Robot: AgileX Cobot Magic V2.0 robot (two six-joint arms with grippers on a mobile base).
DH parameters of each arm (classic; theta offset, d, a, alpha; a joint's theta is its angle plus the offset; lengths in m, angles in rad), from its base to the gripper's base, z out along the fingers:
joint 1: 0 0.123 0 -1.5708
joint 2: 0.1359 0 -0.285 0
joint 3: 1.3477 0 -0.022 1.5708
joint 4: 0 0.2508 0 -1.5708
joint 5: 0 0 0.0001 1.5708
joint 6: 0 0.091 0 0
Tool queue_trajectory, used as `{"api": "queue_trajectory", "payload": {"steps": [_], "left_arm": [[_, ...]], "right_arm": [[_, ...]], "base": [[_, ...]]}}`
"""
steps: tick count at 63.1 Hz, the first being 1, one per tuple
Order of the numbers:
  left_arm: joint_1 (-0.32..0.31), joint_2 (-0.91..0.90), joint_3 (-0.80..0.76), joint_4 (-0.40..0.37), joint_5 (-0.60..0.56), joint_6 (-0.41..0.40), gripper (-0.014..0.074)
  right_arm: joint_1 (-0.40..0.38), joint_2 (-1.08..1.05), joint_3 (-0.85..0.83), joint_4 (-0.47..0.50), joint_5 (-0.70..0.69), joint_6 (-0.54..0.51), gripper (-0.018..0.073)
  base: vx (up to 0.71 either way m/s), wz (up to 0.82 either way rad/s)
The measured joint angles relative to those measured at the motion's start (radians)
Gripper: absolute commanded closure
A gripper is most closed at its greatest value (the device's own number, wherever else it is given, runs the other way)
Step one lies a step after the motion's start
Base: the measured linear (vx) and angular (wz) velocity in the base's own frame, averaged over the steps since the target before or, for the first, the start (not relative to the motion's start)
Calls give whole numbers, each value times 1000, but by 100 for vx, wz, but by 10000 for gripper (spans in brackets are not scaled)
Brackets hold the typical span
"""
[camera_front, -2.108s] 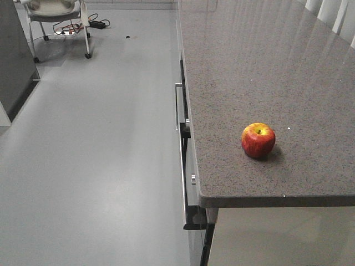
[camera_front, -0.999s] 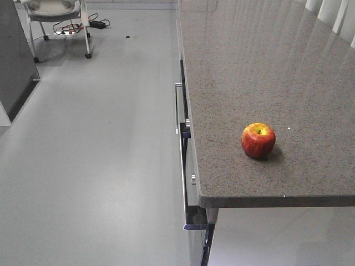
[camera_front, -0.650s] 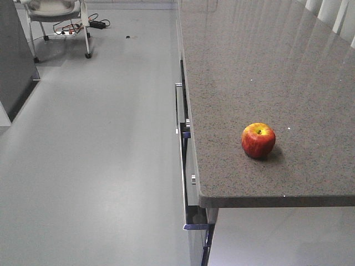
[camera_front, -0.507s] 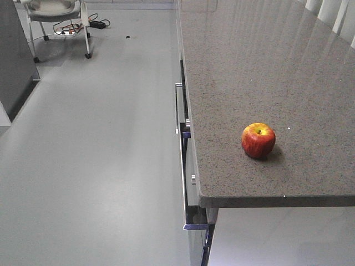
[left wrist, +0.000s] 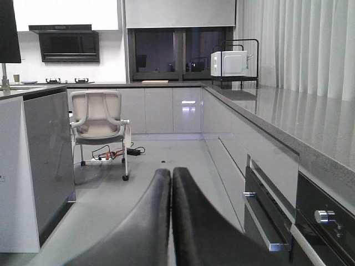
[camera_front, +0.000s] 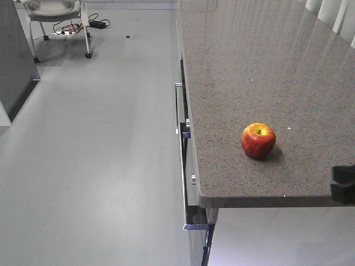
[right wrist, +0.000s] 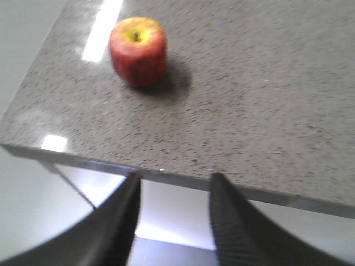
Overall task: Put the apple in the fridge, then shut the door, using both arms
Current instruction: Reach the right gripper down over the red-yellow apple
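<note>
The right claw hangs just off the near edge of the desk, its 2 fingers spread apart with nothing between them. The apple sits stem up on the desk beyond the claw, near that edge and untouched. The left claw has its fingers pressed together, empty, pointing over the floor toward a white chair.

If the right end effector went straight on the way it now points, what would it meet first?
Probably the counter, at its near edge, right ahead of the open right end effector. The apple sits farther on and left of that line, so likely missed. Height is hard to judge.
</note>
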Motion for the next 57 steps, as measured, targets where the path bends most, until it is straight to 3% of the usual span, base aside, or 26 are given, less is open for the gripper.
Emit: {"api": "queue_trajectory", "payload": {"steps": [5, 12, 28, 40, 57], "left_arm": [[0, 0, 0, 0, 0, 0, 603], [0, 0, 0, 0, 0, 0, 603], [0, 0, 0, 0, 0, 0, 603], [0, 0, 0, 0, 0, 0, 603], [0, 0, 0, 0, 0, 0, 603]], "right_arm": [[0, 48, -24, 53, 20, -61, -69], [13, 123, -63, 109, 32, -130, -132], [98, 323, -191, 103, 51, -124, -111], [102, 459, -306, 35, 53, -50, -101], [102, 644, -450, 22, 75, -43, -92]], "base": [[0, 0], [0, 0], [0, 0], [0, 0], [0, 0]]}}
